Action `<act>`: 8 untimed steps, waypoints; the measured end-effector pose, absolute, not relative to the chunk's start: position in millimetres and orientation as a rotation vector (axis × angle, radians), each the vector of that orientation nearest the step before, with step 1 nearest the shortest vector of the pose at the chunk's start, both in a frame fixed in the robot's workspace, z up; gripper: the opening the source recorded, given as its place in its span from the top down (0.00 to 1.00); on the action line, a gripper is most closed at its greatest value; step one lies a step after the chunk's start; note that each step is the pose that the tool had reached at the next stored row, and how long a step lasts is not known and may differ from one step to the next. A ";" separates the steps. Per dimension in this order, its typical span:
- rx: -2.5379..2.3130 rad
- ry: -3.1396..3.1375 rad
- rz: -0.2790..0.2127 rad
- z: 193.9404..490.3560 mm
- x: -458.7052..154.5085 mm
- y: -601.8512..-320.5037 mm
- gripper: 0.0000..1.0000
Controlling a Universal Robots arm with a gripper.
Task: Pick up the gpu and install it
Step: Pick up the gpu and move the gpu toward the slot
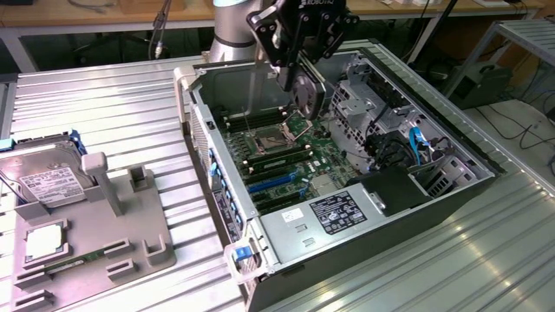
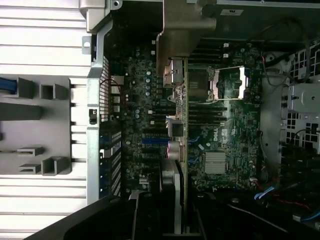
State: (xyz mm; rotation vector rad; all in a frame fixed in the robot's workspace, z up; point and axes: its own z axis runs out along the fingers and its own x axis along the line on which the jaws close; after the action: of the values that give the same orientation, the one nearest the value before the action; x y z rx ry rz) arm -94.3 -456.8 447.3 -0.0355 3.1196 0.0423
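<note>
my black claw point(image 1: 299, 73) clamps the thin flat black gpu card point(image 1: 306, 104) with its silvery edge, upright over the green motherboard point(image 1: 286, 159) in the open grey computer case point(image 1: 347, 279) on the ribbed metal table point(image 1: 104, 110): picked up, not yet seated.

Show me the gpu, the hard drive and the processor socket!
gpu point(image 1: 306, 97): exterior view, its dark flat face.
hard drive point(image 1: 51, 184): exterior view, its white label.
processor socket point(image 1: 272, 140): exterior view, its metal middle.
</note>
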 end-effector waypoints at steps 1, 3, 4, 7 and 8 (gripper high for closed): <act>-0.036 3.120 0.042 447.3 -92.4 -456.9 0.71; -0.036 3.120 0.042 447.3 -87.4 -456.8 0.71; -0.035 3.120 0.042 447.3 -85.5 -456.8 0.71; -0.036 3.120 0.042 447.3 -74.5 -456.8 0.71; -0.035 3.120 0.042 447.3 -71.2 -456.8 0.71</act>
State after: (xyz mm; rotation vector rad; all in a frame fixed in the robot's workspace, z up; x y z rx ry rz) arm -71.2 -456.8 447.3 -0.0355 3.1196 0.0423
